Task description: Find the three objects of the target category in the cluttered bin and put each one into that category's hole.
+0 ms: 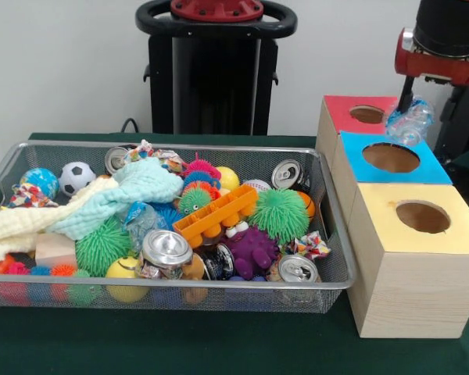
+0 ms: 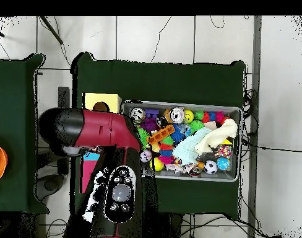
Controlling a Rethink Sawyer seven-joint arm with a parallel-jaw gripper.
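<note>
Gripper (image 1: 407,103) squeezing crumpled plastic bottle (image 1: 409,121), hanging between red box hole (image 1: 367,114) and blue box hole (image 1: 391,158). Drop step now. Next: line up over right hole, let go.

A wire bin (image 1: 332,269) stood on a green table (image 1: 219,348), filled with clutter: spiky balls, cans, a soccer ball (image 1: 76,176), an orange tray (image 1: 214,213), a purple toy (image 1: 252,251) and pale cloths (image 1: 117,197). Just beside the bin stood three boxes in a row, each with a round hole on top: yellow (image 1: 413,266), blue (image 1: 391,159) and red (image 1: 358,114). The gripper (image 1: 407,100) hung above the red and blue boxes, holding a crumpled clear plastic bottle (image 1: 409,122).
</note>
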